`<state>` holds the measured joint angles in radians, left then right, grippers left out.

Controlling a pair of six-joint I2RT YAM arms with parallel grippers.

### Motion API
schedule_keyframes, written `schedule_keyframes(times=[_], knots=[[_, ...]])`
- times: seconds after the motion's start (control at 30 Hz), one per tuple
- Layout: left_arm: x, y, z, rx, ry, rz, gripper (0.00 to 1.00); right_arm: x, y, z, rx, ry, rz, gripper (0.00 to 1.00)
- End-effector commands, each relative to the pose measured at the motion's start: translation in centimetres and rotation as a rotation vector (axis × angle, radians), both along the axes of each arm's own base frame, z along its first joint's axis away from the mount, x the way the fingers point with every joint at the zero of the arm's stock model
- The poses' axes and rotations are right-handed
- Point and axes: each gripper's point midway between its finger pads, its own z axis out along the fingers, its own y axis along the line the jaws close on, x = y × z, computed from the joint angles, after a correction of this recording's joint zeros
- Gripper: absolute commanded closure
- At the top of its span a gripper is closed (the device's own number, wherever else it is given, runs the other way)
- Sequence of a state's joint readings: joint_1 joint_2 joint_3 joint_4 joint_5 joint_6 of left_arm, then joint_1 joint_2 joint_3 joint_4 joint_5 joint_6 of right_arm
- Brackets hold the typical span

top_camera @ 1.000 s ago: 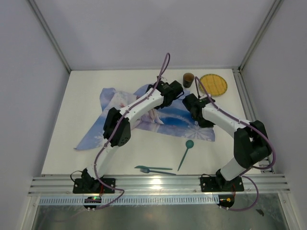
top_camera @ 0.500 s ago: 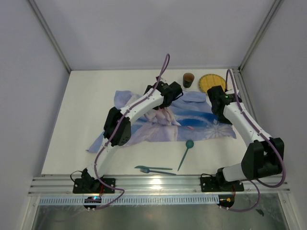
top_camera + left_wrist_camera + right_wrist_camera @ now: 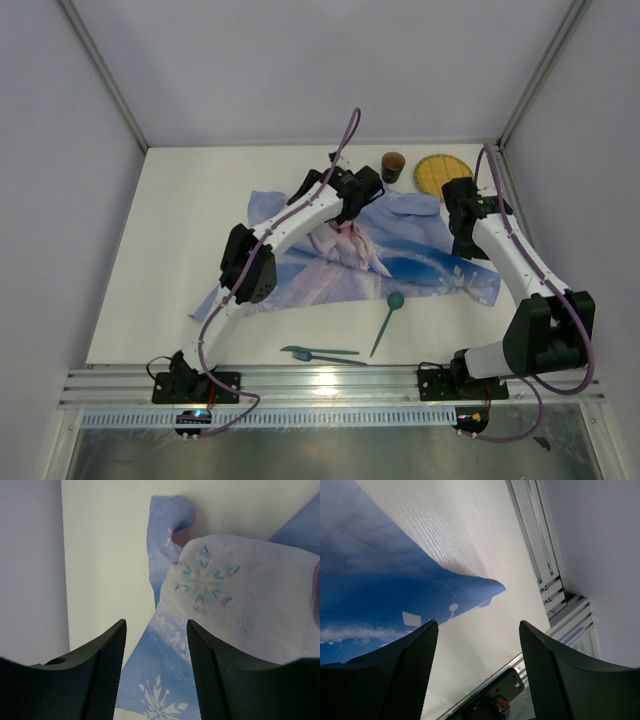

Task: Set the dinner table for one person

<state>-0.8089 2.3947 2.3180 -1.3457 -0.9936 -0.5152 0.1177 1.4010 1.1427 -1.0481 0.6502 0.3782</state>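
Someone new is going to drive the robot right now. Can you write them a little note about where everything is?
Left tool: open, over the blue cloth, holding nothing.
Right tool: open, above the cloth's right corner, holding nothing.
Things: cloth spread across the table, left end rumpled; yellow plate and brown cup at the far edge; teal spoon and fork near the arms.
Done: cloth mostly laid out.
Left: smooth it, then probably place plate, cup and cutlery on it.

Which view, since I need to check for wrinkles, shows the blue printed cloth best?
The top external view: it shows the blue printed cloth nearly whole, spread across the table. The left wrist view shows only a folded snowflake corner; the right wrist view only one dark blue corner tip.
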Motion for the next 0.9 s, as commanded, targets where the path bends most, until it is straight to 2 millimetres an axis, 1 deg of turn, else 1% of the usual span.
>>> schedule_keyframes(times=[0.0,0.03,0.07,0.17,0.2,0.23,0.27,0.33,0.37,0.4,0.43,0.47,0.53,0.57,0.6,0.67,0.7,0.73,0.83,0.87], knots=[[0.2,1.4,4.3,-0.023,-0.053,0.020,0.45,0.0,0.1,0.3,0.013,-0.033,0.011,0.27],[0.2,1.4,4.7,-0.054,-0.057,0.029,0.45,-0.1,0.0,0.4,0.007,-0.038,0.013,0.25],[0.2,1.6,5.6,-0.092,-0.069,0.036,0.45,-0.2,-0.1,0.5,0.003,-0.038,0.014,0.24],[-0.3,0.8,6.5,-0.195,-0.066,0.028,0.45,-0.2,-0.1,1.1,0.001,-0.058,0.013,0.23],[-0.5,1.0,7.4,-0.219,-0.085,0.028,0.45,-0.1,-0.1,1.2,0.006,-0.068,0.010,0.22],[-0.5,1.3,7.4,-0.206,-0.094,0.033,0.45,0.0,0.1,1.6,0.016,-0.086,0.012,0.22],[-0.1,1.2,7.6,-0.218,-0.118,0.031,0.44,0.3,0.6,2.2,0.035,-0.122,0.025,0.22],[-0.1,1.0,7.4,-0.230,-0.112,0.026,0.44,0.8,2.5,2.5,0.123,-0.161,0.082,0.22],[-0.1,0.9,7.2,-0.236,-0.099,0.025,0.44,1.3,3.7,2.7,0.171,-0.197,0.120,0.23],[-0.2,0.6,6.8,-0.252,-0.087,0.027,0.44,1.4,6.4,2.8,0.284,-0.213,0.202,0.23],[-0.2,0.3,6.1,-0.256,-0.067,0.029,0.44,1.3,8.0,2.4,0.347,-0.206,0.267,0.22],[-0.2,-0.2,5.9,-0.281,-0.056,0.028,0.44,1.4,9.7,2.3,0.417,-0.205,0.322,0.23],[-0.3,-0.4,5.1,-0.290,-0.036,0.040,0.45,0.1,14.1,1.6,0.534,-0.153,0.445,0.22],[-0.3,-0.6,4.7,-0.296,-0.027,0.041,0.45,-0.5,15.6,1.4,0.558,-0.129,0.489,0.23],[-0.4,-0.7,4.4,-0.299,-0.022,0.044,0.45,-1.8,18.1,0.8,0.578,-0.083,0.564,0.23],[-0.4,-0.8,4.1,-0.301,-0.015,0.045,0.45,-3.2,20.6,-0.1,0.639,-0.042,0.572,0.23],[-0.3,-1.0,4.1,-0.307,-0.015,0.045,0.45,-3.9,21.5,-0.6,0.658,-0.021,0.576,0.23],[-0.3,-1.0,4.1,-0.307,-0.015,0.045,0.45,-5.1,22.5,-1.8,0.661,0.023,0.591,0.23],[-0.5,-0.8,4.3,-0.308,-0.015,0.047,0.45,-6.2,22.7,-4.0,0.646,0.066,0.503,0.23],[-0.6,-0.7,4.3,-0.306,-0.013,0.047,0.45,-6.5,22.9,-4.4,0.663,0.068,0.455,0.23]])
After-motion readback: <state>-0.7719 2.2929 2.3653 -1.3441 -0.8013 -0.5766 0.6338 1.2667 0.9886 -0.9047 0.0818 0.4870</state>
